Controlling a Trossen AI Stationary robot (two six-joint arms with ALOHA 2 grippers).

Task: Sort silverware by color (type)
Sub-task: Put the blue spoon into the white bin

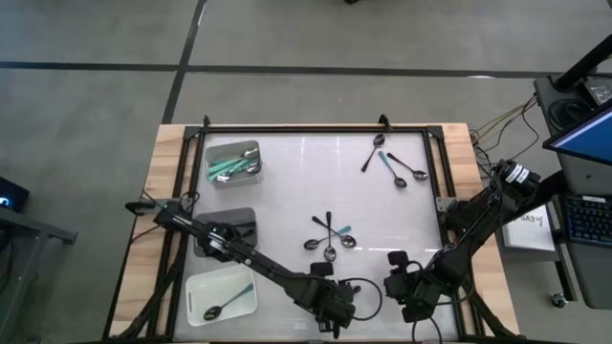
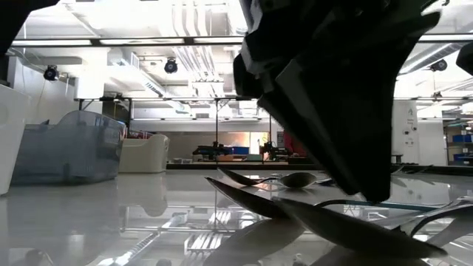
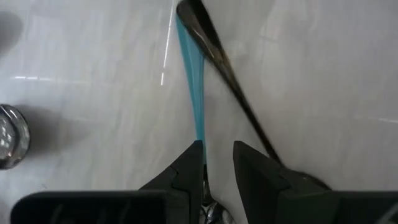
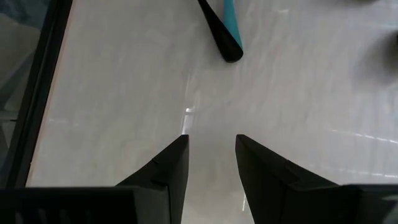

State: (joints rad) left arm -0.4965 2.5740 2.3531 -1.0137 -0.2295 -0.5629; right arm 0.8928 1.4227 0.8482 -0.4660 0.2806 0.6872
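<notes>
Below, glossy slender teal-handled spoon [image 3: 193, 93].

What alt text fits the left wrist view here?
The left hand, fingers open, sits low over a teal-handled spoon on the white table; a black-handled spoon crosses it.

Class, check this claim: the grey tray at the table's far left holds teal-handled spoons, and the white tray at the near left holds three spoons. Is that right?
One detail is wrong. In the high view the white tray holds a single spoon, not three. The grey tray does hold teal-handled spoons.
</notes>
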